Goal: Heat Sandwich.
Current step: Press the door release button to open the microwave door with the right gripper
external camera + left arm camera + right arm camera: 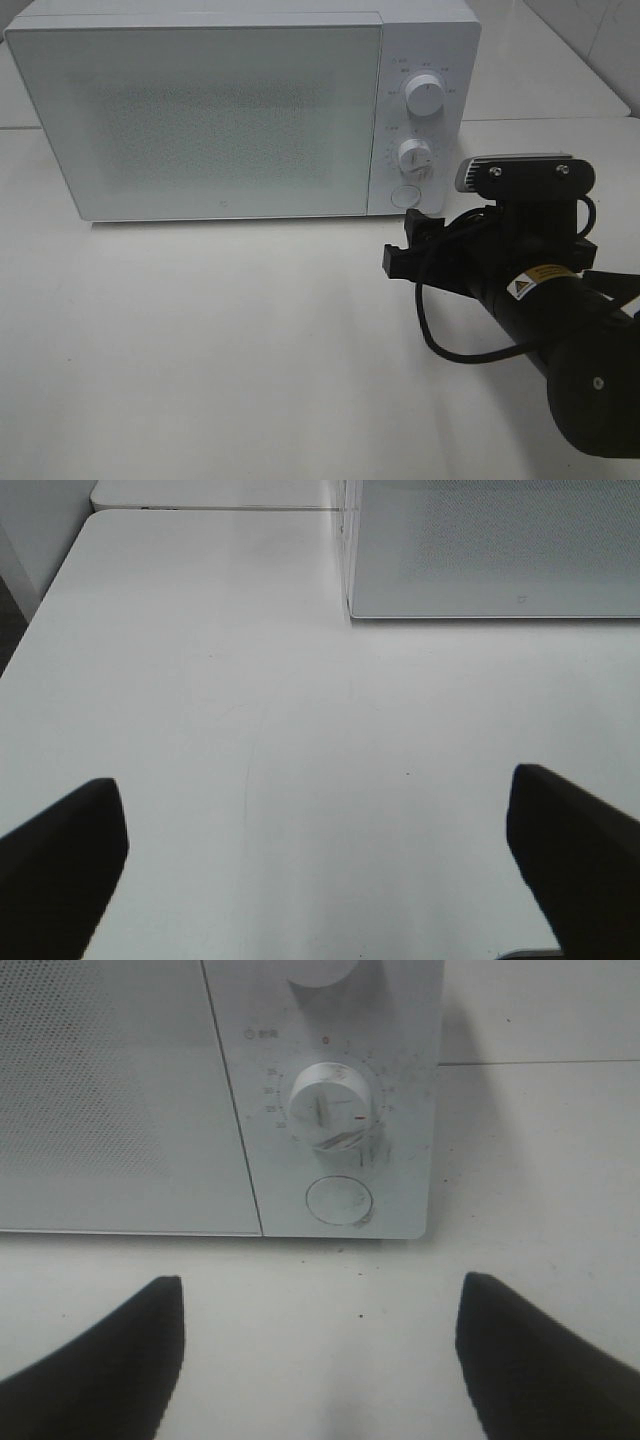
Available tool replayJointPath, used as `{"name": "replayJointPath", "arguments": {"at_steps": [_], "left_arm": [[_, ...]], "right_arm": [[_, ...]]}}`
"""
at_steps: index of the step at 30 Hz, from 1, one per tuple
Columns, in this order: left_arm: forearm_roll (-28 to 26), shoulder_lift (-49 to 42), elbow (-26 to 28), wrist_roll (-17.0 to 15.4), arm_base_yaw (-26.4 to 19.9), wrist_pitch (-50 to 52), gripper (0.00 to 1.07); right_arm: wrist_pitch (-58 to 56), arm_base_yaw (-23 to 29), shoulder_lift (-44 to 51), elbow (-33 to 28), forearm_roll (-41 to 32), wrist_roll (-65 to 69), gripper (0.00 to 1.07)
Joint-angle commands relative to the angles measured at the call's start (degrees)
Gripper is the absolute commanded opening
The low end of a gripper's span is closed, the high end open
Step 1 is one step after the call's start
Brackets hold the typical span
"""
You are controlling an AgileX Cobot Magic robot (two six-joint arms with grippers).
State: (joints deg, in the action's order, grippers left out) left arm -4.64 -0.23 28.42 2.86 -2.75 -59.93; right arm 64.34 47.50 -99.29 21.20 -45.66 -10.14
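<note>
Reaching in from the near right edge of the white table [200, 340], the right arm [560, 340] points the right gripper [402, 240] at the control panel of a white microwave [240, 110]. Its jaws stand wide apart with nothing between them, just short of the panel. The right wrist view sets the two black fingers [100, 1370] on either side of the panel's round button [340, 1200], which sits directly under the lower knob [328, 1105]. A black cable [440, 340] loops off the arm, and a black wrist camera [520, 170] rides on top of it. The left gripper [318, 865], out of the high camera's sight, likewise hangs wide and empty over bare tabletop, with a lower corner of the microwave's front ahead of it. Farther back, the microwave's door [150, 120] appears shut. Its speckled window is too clouded to show the inside, so where the sandwich lies cannot be told from these views. The upper knob [424, 98] sits near the top of the panel.
</note>
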Motion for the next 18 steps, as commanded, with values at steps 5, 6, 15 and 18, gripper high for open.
{"name": "replayJointPath", "arguments": {"at_steps": [5, 6, 15, 18], "left_arm": [[-0.46, -1.38, -0.11, 0.00, 0.34, 0.57, 0.98], [-0.46, -1.38, -0.11, 0.00, 0.34, 0.57, 0.98], [-0.46, -1.38, -0.11, 0.00, 0.34, 0.57, 0.98], [-0.46, -1.38, -0.11, 0.00, 0.34, 0.57, 0.98]], "right_arm": [[0.57, 1.26, -0.11, 1.26, -1.43, -0.69, 0.74], [0.40, 1.26, -0.11, 1.26, -1.43, -0.69, 0.74], [-0.74, 1.26, -0.11, 1.26, -1.43, 9.40, 0.74], [-0.74, 1.26, -0.11, 1.26, -1.43, 18.85, 0.74]]}}
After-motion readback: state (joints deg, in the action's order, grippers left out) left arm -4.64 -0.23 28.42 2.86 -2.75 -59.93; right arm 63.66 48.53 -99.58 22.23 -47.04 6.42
